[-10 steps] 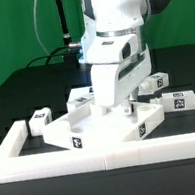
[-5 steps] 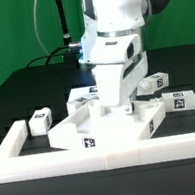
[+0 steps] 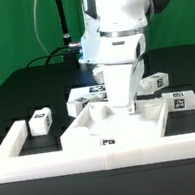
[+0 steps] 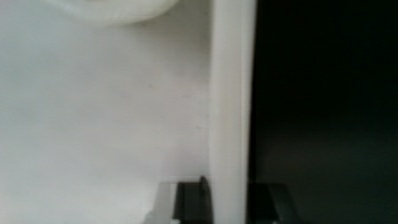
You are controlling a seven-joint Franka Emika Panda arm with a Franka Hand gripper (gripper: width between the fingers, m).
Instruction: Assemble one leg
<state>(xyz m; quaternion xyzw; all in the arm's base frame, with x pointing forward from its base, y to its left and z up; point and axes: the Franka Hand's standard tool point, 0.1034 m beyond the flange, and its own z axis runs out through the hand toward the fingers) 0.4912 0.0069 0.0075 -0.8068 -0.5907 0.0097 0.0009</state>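
My gripper [image 3: 123,106] points straight down and is shut on a raised edge of the large flat white square panel [image 3: 103,133], which lies on the table against the front rail. In the wrist view the dark fingers [image 4: 191,205] straddle the panel's upright rim [image 4: 231,110], with the panel's flat face beside it and a raised round boss [image 4: 116,8] at the far end. Several legs, small white tagged blocks, lie loose on the black table: one at the exterior view's left [image 3: 41,119], one at the right [image 3: 177,101], and two behind the arm [image 3: 158,80] [image 3: 89,95].
A low white rail [image 3: 55,162] runs along the table's front and up its left side [image 3: 13,141]. A black camera stand with cables [image 3: 67,34] stands at the back, before a green backdrop.
The panel has slid toward the exterior view's right and turned until its front edge lies at less of a slant to the front rail. My gripper barely moved, and has now shut on the panel's rim.
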